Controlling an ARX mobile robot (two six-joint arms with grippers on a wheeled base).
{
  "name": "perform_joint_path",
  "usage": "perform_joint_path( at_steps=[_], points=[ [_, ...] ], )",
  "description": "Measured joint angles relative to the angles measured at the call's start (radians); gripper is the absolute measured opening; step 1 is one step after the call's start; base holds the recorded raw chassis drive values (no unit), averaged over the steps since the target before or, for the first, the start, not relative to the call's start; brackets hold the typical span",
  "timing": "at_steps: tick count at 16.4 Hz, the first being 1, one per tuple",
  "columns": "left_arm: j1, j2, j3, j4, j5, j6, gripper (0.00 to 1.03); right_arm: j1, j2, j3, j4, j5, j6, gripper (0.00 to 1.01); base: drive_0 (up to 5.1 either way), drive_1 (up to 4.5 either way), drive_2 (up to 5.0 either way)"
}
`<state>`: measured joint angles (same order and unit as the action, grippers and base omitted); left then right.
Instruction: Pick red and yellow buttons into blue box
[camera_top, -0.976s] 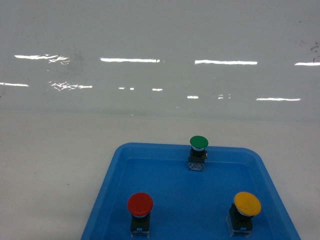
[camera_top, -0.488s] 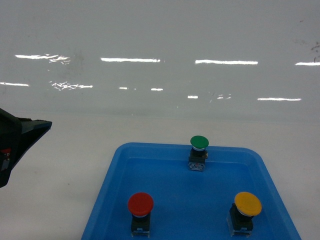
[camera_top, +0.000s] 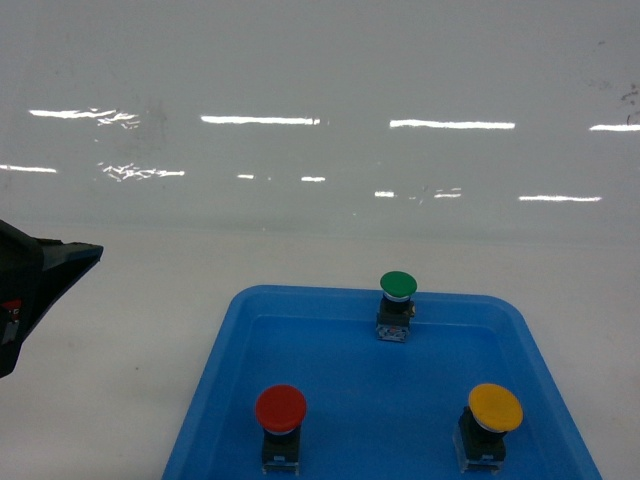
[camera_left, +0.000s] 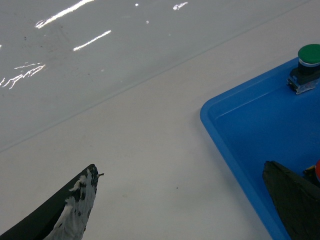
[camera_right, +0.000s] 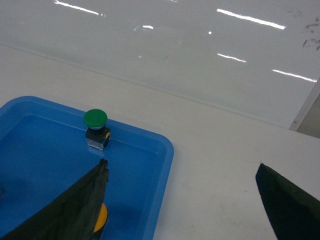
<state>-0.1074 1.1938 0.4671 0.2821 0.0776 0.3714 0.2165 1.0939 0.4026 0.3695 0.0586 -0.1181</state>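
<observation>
The red button (camera_top: 280, 408) and the yellow button (camera_top: 495, 407) stand upright at the near end of a shallow blue tray (camera_top: 232, 330) in the head view. My left gripper (camera_left: 180, 167) is open over the bare white table just left of the tray, nothing between its fingers; a sliver of the red button (camera_left: 317, 170) peeks past its right finger. One left finger (camera_top: 55, 262) shows at the head view's left edge. My right gripper (camera_right: 181, 166) is open above the tray's right rim (camera_right: 167, 155), its left finger partly covering the yellow button (camera_right: 101, 218). The blue box is out of view.
A green-capped button (camera_top: 397, 285) stands at the tray's far rim, also visible as the green button (camera_left: 309, 54) and the green button (camera_right: 95, 119) in the wrist views. The white table (camera_top: 120, 330) runs back to a glossy white wall (camera_top: 320, 100).
The left gripper came into the head view at the left edge a second ago and has since stayed almost still. The buttons and tray have not moved.
</observation>
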Motion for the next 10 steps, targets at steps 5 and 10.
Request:
perform_joint_path(
  at_steps=[5,10],
  points=[
    [0.0,0.0,0.0,0.0,0.0,0.0,0.98,0.0,0.0,0.0,0.0,0.0,-0.006,0.81,0.0,0.0,0.0],
    [0.0,0.0,0.0,0.0,0.0,0.0,0.98,-0.015,0.24,0.049,0.071,0.016,-0.017,0.38,0.0,0.0,0.0]
  ],
)
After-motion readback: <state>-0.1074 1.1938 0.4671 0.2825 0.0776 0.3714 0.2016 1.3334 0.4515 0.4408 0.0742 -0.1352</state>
